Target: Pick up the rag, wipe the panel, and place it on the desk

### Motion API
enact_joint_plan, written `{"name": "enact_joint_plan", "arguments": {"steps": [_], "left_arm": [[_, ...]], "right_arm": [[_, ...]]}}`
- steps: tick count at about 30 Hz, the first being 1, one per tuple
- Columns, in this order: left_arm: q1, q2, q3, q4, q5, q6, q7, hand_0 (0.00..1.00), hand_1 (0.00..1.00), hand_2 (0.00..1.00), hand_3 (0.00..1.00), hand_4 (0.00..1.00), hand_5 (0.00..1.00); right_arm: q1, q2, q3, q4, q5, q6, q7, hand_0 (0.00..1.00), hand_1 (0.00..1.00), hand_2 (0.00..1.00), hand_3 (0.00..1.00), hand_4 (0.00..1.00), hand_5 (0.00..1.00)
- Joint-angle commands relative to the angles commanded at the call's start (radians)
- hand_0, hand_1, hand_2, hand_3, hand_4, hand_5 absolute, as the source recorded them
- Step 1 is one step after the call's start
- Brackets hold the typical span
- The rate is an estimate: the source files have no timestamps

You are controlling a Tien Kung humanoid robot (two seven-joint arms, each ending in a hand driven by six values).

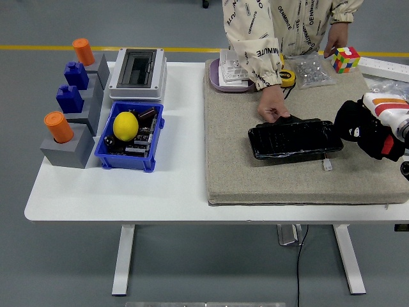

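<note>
Right hand point(359, 128) is seen at right edge, fingers curled around a dark bundle. Wrist is banded white, orange. Left arm is not seen.

black robot hand point(358, 128), white wrist with orange and red markings.

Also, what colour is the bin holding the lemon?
Blue: the bin sits left of the mat, seen in the head view.

I read one legible text: "GENMINUTE", printed repeatedly in black on the cream jacket point(281, 29) of the person across my table. No other markings are readable.
</note>
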Motion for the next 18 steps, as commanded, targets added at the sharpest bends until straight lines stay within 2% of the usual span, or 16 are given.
{"name": "enact_joint_plan", "arguments": {"steps": [18], "left_arm": [[0.006, 0.004, 0.004, 0.000, 0.002, 0.000, 0.001, 0.651, 0.698, 0.747, 0.567, 0.600, 0.479]], "right_arm": [[0.045, 0.121, -0.084, 0.017, 0.005, 0.002, -0.008, 0.200, 0.276, 0.330, 0.284, 0.782, 0.002]]}}
